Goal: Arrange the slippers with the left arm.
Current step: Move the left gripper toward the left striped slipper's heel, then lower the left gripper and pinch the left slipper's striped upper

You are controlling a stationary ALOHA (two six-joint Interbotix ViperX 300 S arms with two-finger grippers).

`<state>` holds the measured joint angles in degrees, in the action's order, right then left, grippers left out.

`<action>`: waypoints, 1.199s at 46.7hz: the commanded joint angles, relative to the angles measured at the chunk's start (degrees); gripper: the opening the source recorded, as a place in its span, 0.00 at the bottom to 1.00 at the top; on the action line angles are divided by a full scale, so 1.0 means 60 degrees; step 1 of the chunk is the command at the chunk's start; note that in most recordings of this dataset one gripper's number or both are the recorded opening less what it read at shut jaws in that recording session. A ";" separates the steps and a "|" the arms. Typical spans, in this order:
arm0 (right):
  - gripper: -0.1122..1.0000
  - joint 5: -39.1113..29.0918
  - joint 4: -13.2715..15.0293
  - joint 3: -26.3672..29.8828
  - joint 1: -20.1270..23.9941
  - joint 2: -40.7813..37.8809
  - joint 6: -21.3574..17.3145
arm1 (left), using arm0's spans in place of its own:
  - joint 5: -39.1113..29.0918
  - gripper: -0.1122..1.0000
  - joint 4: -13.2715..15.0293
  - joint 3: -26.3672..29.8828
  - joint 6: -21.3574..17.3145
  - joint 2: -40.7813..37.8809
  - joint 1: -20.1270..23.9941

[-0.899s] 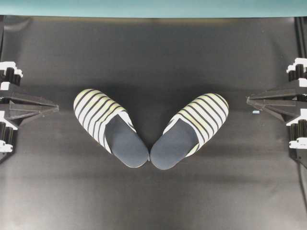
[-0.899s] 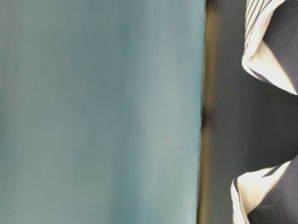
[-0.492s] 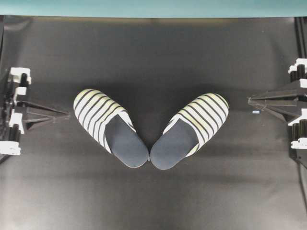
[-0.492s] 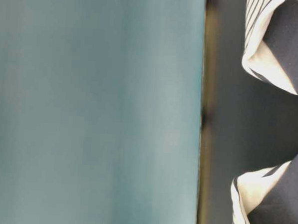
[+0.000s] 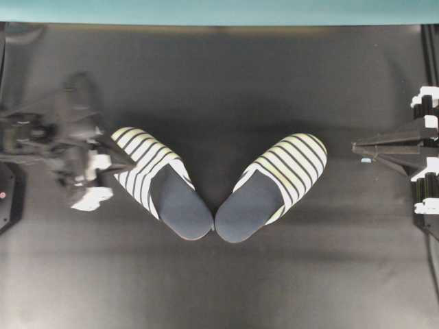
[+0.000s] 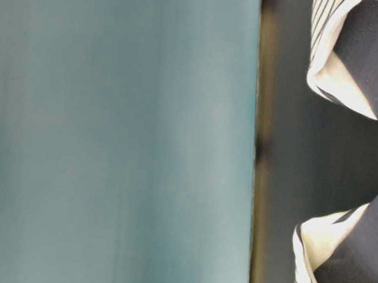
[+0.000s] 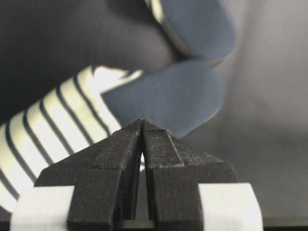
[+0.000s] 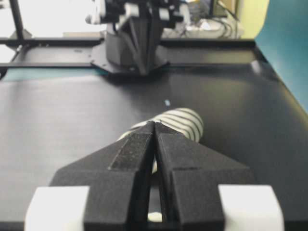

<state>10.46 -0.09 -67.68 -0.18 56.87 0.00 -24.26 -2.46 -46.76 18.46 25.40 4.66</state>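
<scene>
Two striped slippers lie on the black mat in a V, heels touching and toes spread. One is at the overhead view's left (image 5: 154,178), the other at its right (image 5: 274,181). My left gripper (image 5: 127,164) is blurred, and its tip is at the toe side of the left-hand slipper. In the left wrist view it is shut (image 7: 142,121) and empty, just above that slipper's striped upper (image 7: 57,120) and navy insole (image 7: 168,96). My right gripper (image 5: 357,145) is shut (image 8: 154,123) and empty at the right edge, pointing at the other slipper (image 8: 180,120).
A teal backdrop (image 5: 219,10) runs along the far edge of the black mat (image 5: 219,288). A small pale speck (image 5: 365,160) lies by the right gripper. The table-level view shows the teal wall (image 6: 113,137) and both slippers' openings at its right edge (image 6: 345,73).
My left arm has swung in from the left edge to the left-hand slipper's toe and is blurred with motion. The slippers and the right arm have not visibly moved.
</scene>
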 commanded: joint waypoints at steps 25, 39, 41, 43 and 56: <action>0.10 -0.0322 -0.0029 0.0161 -0.0015 -0.0044 -0.0073 | -0.4702 0.86 -0.0044 0.3867 0.0674 -0.4219 0.0205; 0.10 -0.0337 -0.0015 0.0132 0.0000 -0.0044 -0.0029 | -0.4819 0.85 -0.0103 0.3984 0.0732 -0.4995 0.0469; 0.10 -0.0322 -0.0015 0.0117 -0.0015 -0.0044 0.0000 | -0.4775 0.85 -0.0103 0.3955 0.0732 -0.5083 0.0498; 0.10 -0.0322 -0.0029 0.0117 -0.0015 -0.0044 0.0000 | -0.4731 0.85 -0.0103 0.3911 0.0718 -0.5156 0.0557; 0.10 -0.0322 -0.0015 0.0117 -0.0015 -0.0044 -0.0073 | -0.4395 0.85 -0.0176 0.3706 0.0220 -0.5420 0.0732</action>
<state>8.26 -0.18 -67.68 -0.18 56.87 0.00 -51.77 -3.25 -24.52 20.48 -7.47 8.96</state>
